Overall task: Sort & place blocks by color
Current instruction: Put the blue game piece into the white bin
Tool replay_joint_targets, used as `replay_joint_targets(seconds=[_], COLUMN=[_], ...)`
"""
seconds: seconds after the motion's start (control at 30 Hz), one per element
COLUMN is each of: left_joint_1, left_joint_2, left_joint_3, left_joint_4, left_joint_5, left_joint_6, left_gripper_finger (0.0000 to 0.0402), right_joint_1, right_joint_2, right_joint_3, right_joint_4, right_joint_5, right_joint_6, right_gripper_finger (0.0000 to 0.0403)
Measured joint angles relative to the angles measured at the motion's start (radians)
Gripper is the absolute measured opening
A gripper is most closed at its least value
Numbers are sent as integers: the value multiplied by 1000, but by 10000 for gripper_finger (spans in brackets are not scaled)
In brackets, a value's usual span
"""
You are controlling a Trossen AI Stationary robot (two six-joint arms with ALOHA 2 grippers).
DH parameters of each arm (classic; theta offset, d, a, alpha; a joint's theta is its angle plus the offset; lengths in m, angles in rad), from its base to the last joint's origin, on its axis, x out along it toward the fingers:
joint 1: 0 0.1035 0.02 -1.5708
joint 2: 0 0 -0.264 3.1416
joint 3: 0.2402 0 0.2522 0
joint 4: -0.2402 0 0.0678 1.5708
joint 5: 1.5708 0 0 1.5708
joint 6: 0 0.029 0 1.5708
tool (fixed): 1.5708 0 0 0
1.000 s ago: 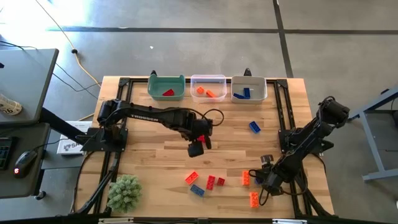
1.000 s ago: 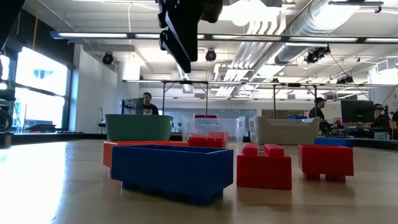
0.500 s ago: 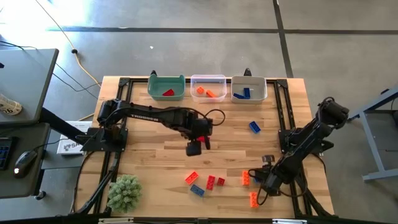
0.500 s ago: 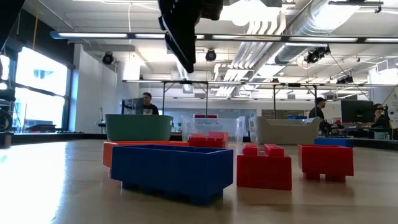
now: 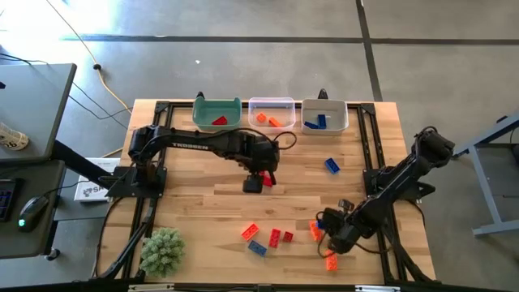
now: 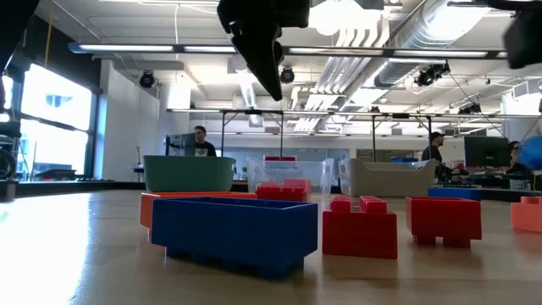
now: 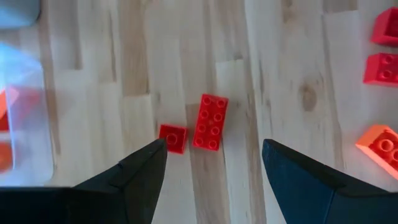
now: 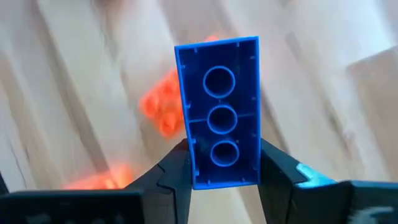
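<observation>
**Right gripper pinches a blue brick**

We see the right gripper (image 8: 219,177) squeezing a blue brick (image 8: 219,112), hollow side up in its wrist view, with orange bricks (image 8: 163,106) just under it. From above, that brick is hard to see. Our left gripper (image 7: 214,165) is spread wide above two red bricks (image 7: 200,124), nothing between them
</observation>
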Motion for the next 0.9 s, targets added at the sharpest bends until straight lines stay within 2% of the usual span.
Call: replay_joint_targets(seconds=[0.4,0.63,0.9], left_joint_1=[35,35,52], left_joint_2=[8,26,25], left_joint_3=[0,-18,-83], left_joint_4=[15,38,88], left_joint_5=[27,78,72], left_joint_6=[131,182,207], left_gripper_finger=[255,255,255], right_joint_1=[-183,-315,-453], right_joint_2=[-1,-2,-2], right_joint_3=[153,279,358], right_joint_4=[-147,-369,-615], right_joint_5=[172,261,285], right_joint_6=[66,73,51], right_gripper_finger=[116,116,116])
